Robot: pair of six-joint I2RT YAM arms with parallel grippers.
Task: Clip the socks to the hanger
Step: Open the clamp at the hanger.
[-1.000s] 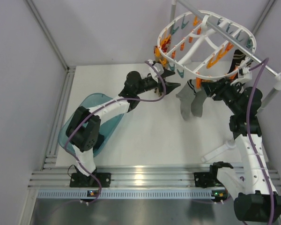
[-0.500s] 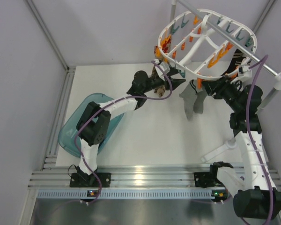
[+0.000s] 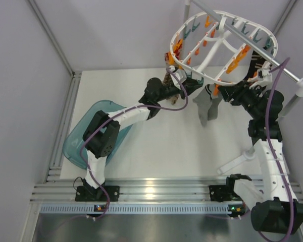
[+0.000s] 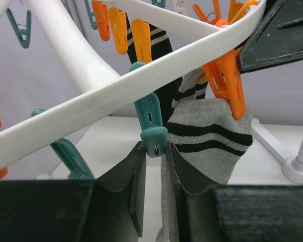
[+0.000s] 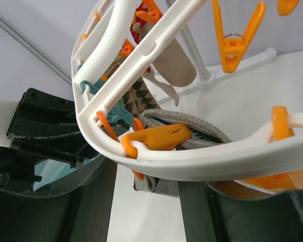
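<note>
1. White plastic hanger (image 3: 223, 44): oval ring w/ cross bars, orange & teal pegs dangling all round. It hangs high off a metal rod (image 3: 290, 72) over the far right of the table (image 3: 161, 151).
2. Grey sock (image 4: 207, 138): limp, black bands at the cuff, clipped by an orange peg (image 4: 227, 85) on the ring's near side. In the top view it dangles btwn the two grippers.
3. Zigzag sock (image 3: 167, 76), brown/beige, hangs at the ring's left edge. Black sock (image 3: 254, 61) w/ pale stripes hangs at the right edge, by the rod.
4. Left gripper (image 4: 155, 149): up under the rim, jaws almost together, pinching the lower end of a teal peg (image 4: 150, 118) btwn the tips. The grey sock is just beside it, on the right of the wrist view.
5. Right gripper (image 5: 147, 177): jaws apart, one on either side of the grey fabric hanging below the orange peg. Can't tell if a finger touches the fabric.
6. Tub (image 3: 86, 143): teal, translucent, sits on the table's left, well apart from the hanger. The left arm crosses over it, so contents can't be made out.
</note>
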